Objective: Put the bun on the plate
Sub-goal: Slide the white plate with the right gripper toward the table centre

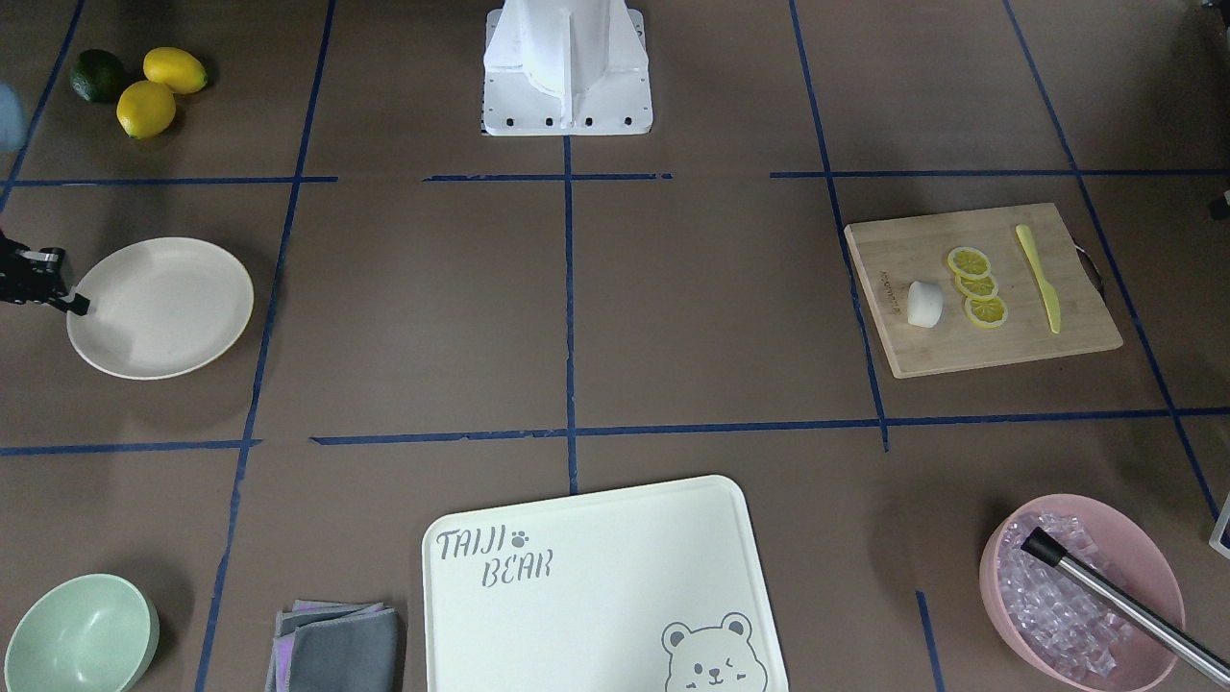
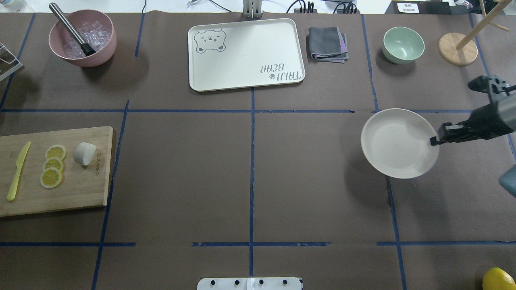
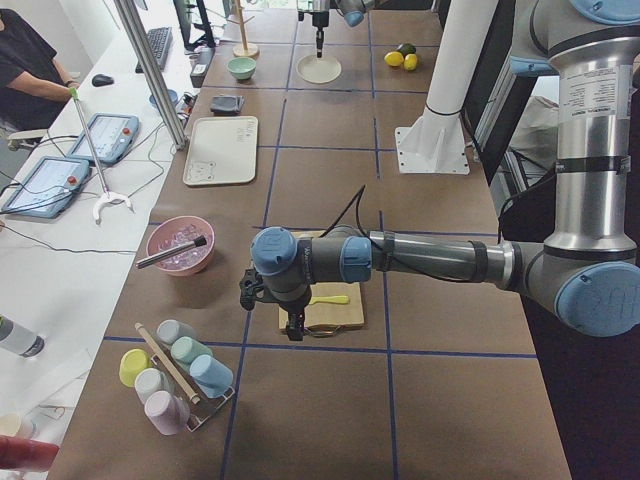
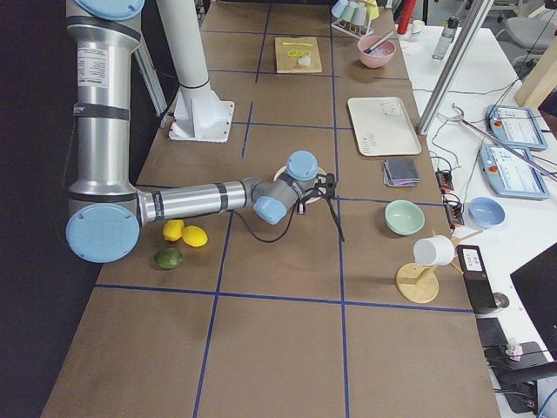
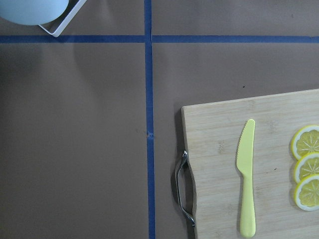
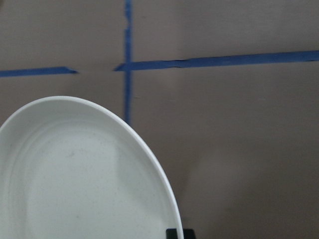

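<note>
Bamboo board (image 2: 80,189): lies at the left end of the table, set out like a prep station with a yellow knife (image 2: 18,171) and three lemon slices (image 2: 52,165) in a row.
Bun (image 2: 84,153): a white lump on the board's inner end, just beside the lemon slices. Nothing holds it, and it is well apart from the plate.
Plate (image 2: 387,157): off-white and bare, at the far right end, nearly the whole table away from the bun. The broad shadow under it makes me think it is lifted off the paper rather than resting.
Right gripper (image 2: 434,141): reaches in from the right edge with its fingers drawn close together on the plate's outer rim. I judge it is pinching that rim, likely so the plate can travel toward the bun.
Left gripper (image 3: 293,330): hangs pointing down over the board's outer end, above the knife and the metal handle (image 5: 182,189). It shows only from the table's end, but it is wide open.
Next need: bun and plate brought within one arm's reach.
Risk: a one-sided rim pinch could let the plate tip.
</note>
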{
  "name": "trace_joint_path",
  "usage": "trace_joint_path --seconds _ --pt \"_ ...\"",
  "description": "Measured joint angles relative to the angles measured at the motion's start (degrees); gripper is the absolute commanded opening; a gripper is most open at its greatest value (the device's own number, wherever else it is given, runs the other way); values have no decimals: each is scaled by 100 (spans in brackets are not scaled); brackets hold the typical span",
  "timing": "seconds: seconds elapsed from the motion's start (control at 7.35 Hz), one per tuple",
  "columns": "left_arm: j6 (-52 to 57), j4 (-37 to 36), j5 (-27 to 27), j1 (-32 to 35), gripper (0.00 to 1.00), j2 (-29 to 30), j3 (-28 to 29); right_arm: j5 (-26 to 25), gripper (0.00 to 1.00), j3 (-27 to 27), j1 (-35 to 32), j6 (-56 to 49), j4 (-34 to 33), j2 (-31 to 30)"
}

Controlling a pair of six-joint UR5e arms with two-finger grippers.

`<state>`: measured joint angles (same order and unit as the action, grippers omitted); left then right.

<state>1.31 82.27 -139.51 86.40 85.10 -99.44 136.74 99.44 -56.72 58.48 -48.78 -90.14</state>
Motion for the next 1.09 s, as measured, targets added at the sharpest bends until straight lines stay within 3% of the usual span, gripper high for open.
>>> trace_joint_path --seconds 0.41,0.82,1.09 --pt "7 2 -6 -18 100 9 -101 -924 0 47 1504 2363 -123 1409" --pt "10 8 -6 -44 100 12 -110 -1981 2 -143 2469 2953 -1242 2552" --pt "10 11 -9 -162 100 15 -111 -2384 24 -406 2804 3096 -1430 2891"
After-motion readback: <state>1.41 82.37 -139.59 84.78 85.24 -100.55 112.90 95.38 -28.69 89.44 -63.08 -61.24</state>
